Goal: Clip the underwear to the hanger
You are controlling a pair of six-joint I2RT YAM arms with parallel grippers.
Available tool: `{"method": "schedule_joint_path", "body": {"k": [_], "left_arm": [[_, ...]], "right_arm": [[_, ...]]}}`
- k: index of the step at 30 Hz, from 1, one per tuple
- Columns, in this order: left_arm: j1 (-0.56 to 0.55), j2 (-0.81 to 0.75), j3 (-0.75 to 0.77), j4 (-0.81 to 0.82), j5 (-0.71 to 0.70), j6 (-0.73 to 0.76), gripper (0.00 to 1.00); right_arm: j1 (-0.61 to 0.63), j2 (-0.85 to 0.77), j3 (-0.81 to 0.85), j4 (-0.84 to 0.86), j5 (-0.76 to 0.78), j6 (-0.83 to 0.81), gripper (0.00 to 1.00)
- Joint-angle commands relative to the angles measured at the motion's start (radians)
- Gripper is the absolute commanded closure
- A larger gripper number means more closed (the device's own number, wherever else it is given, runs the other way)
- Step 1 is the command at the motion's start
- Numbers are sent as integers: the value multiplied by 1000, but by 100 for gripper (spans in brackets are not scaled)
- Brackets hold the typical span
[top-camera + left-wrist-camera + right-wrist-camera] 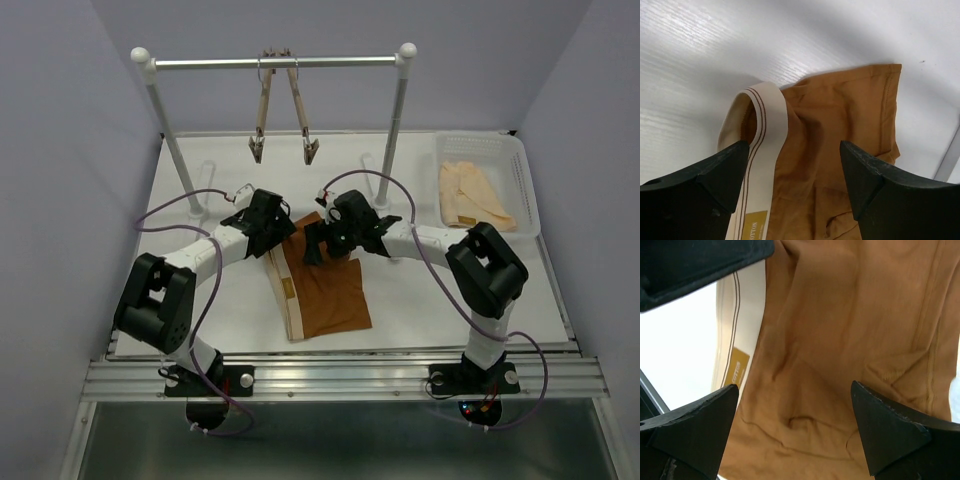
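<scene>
- Lying flat on the white table (200, 300), the underwear (325, 285) sits between the two arms, its tan waistband (285, 290) along the left edge and the rust-brown cloth spreading to the right.
- The left gripper (280, 232) hovers over the far end of the garment. In the left wrist view its fingers (720, 170) stand wide apart, one above the waistband (767, 120) and one above the brown cloth (840, 130); nothing is pinched between them.
- The right gripper (314, 245) hangs just beside it, also over the far end. From its own camera the fingers (885, 425) are spread as wide, with only loosely wrinkled cloth (840, 340) showing in the gap (no grip on it).
- A small gold label (736, 371) is sewn on the waistband; its lettering is too small to read fully.
- One hanger (264, 105) and the other hanger (298, 105) hang side by side from the steel rail (330, 62) at the back, well apart from the garment, each slanting down to a metal clip (257, 150).
- A white basket (525, 185) at the far right corner holds pale cream garments (470, 195).
</scene>
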Motion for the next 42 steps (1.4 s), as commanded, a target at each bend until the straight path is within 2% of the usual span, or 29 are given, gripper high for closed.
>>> {"method": "schedule_joint_path", "body": {"k": [1, 6, 9, 12, 15, 18, 24, 27, 29, 30, 33, 36, 42], "left_arm": [[27, -4, 68, 94, 85, 46, 17], [27, 3, 104, 111, 114, 60, 19], [41, 22, 90, 101, 77, 51, 21], [82, 65, 65, 128, 111, 49, 24], [94, 104, 50, 162, 143, 61, 24], [102, 144, 82, 122, 91, 51, 24], [148, 160, 61, 139, 80, 43, 28], [156, 197, 106, 113, 82, 67, 34], [157, 239, 145, 90, 77, 78, 43], [157, 259, 154, 78, 76, 81, 51], [157, 282, 182, 53, 74, 95, 58], [154, 270, 193, 59, 79, 113, 59], [121, 130, 203, 52, 74, 173, 56]], "right_arm": [[-17, 51, 57, 157, -85, 13, 0], [-17, 125, 104, 205, -108, 1, 0], [-26, 159, 134, 208, -67, 17, 0], [-61, 180, 129, 211, -15, 60, 0], [-86, 189, 103, 214, 2, 90, 0], [-106, 185, 59, 214, 13, 116, 0], [-129, 101, -78, 203, 129, 148, 0], [-138, 50, -121, 190, 153, 162, 0], [-138, 29, -156, 188, 165, 171, 0], [-138, 9, -165, 182, 172, 176, 0], [-138, -17, -187, 176, 199, 179, 0], [-138, -25, -165, 167, 185, 163, 0], [-138, -44, -46, 124, 146, 123, 0]]}}
